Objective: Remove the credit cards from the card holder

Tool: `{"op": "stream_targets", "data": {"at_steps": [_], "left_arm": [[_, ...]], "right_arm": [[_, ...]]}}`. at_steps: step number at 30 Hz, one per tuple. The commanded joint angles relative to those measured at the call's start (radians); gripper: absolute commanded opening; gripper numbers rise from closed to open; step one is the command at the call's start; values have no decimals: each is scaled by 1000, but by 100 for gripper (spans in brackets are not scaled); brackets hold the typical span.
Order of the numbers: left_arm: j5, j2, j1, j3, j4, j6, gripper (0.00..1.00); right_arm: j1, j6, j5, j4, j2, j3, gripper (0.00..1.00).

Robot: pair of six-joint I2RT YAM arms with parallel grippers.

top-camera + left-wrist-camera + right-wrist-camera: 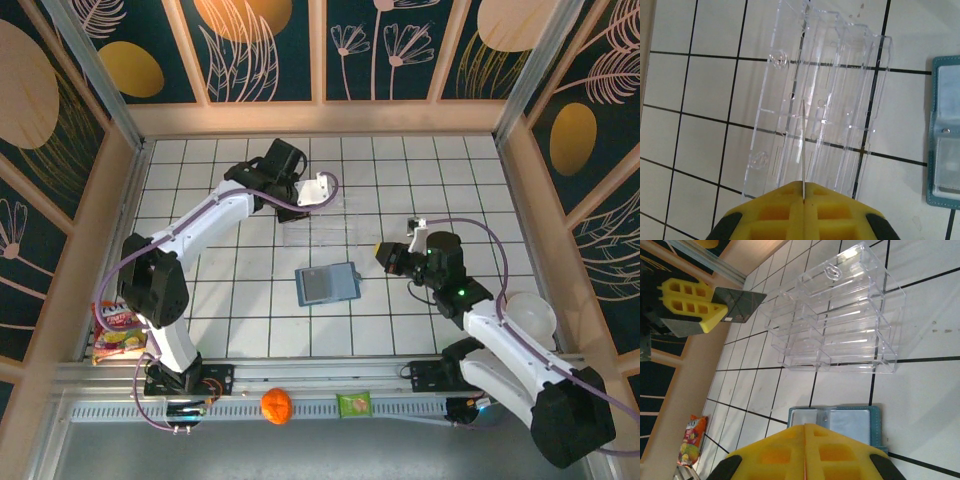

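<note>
Above the tray [825,110], the left fingers [795,192] are clenched on a dark card [740,304] held on edge, so the step in hand seems to be putting down a card already out of the holder [327,284]; next it would need lowering into a slot and letting go. Near that holder, open and flat on the surface [240,320] by the tray, the right fingers [795,440] are pressed together, nothing visible between them. Whether its cloudy sleeves hold more cards is hard to tell.

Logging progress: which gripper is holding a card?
The left gripper: a dark card sticks out of it; the right gripper is shut with none showing.
</note>
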Motion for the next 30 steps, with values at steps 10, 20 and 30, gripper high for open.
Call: {"op": "stream_targets", "data": {"at_steps": [10, 20, 30], "left_arm": [[-1, 87, 9, 53, -24, 20, 0], [-50, 99, 15, 44, 13, 10, 0], [-90, 81, 17, -10, 53, 21, 0]], "right_arm": [[-14, 6, -20, 62, 60, 11, 8], [-30, 5, -33, 65, 69, 14, 8], [-37, 8, -46, 73, 72, 16, 8]]}}
